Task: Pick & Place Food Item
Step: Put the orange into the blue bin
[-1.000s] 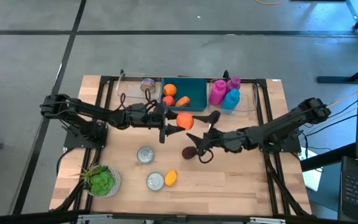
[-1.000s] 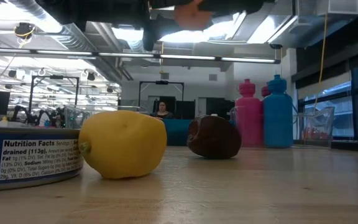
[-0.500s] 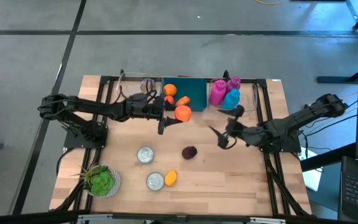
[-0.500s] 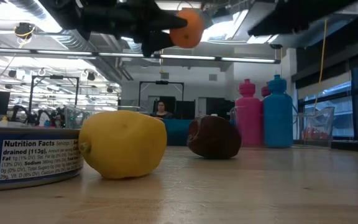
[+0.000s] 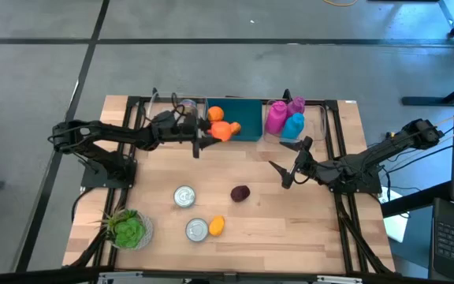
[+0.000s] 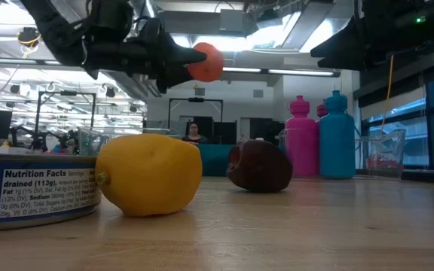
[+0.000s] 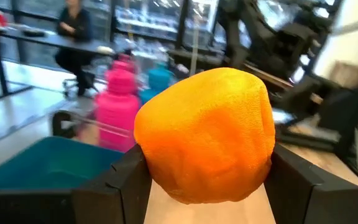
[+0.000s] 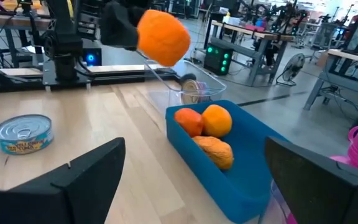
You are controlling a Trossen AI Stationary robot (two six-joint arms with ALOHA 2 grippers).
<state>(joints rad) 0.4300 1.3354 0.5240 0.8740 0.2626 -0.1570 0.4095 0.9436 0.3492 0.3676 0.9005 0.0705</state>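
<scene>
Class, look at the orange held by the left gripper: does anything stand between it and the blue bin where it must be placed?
Nothing visible does. The left gripper holds the orange in the air at the blue bin's near edge; three fruits already lie inside.

Robotics lab, open-plan hall, exposed ceiling ducts (image 6: 66,34), equipment-laden workbenches (image 8: 272,46), seated person (image 6: 195,132) at desk

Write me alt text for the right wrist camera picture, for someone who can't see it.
The left end effector holds an orange in the air near a blue bin that already contains three orange-coloured fruits. A tin can stands on the wooden table, and the right arm's own dark fingers stand wide apart in the foreground.
</scene>
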